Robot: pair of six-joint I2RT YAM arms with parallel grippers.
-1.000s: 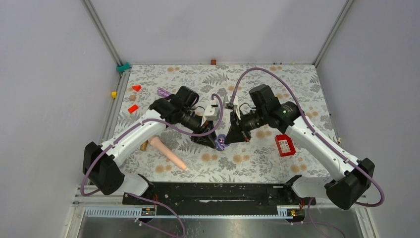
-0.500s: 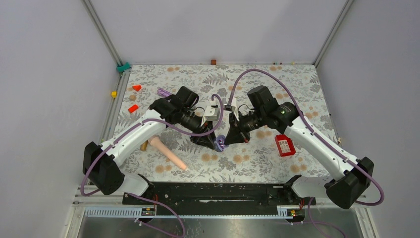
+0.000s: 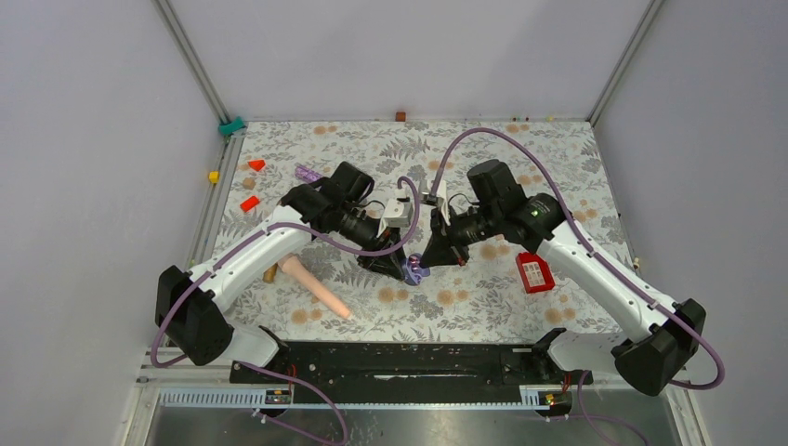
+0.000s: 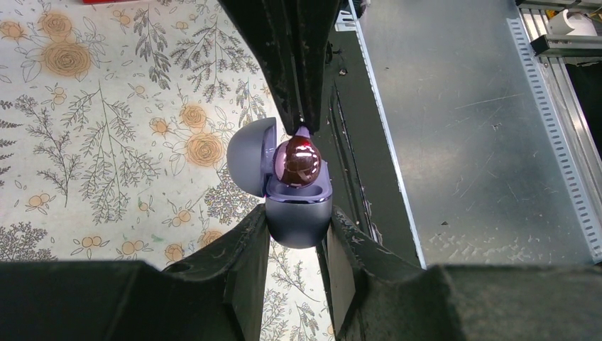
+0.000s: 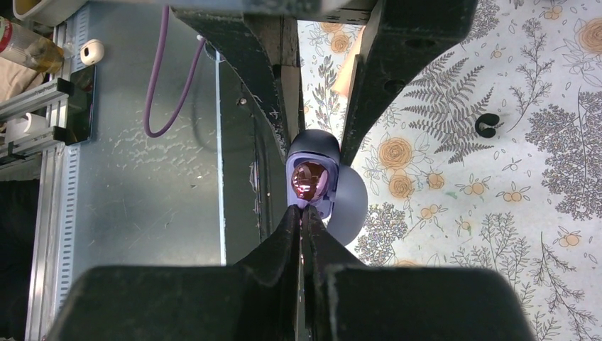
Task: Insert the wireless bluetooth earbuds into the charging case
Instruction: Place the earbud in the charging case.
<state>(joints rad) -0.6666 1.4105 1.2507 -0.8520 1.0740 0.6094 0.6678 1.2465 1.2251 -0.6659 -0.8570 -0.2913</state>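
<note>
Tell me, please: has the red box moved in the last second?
No. The red box still lies on the same flowers of the table cover, equally far from its right edge.

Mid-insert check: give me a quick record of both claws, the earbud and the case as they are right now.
left claw: shut on the charging case, fingers on either side of its base
right claw: shut on the earbud, pinching its narrow tip
lid: open, swung to one side
earbud: glossy and dark, at the mouth of a well; full seating cannot be told
second earbud: none visible in the case
nearby: red box on the table beside the right arm
</note>
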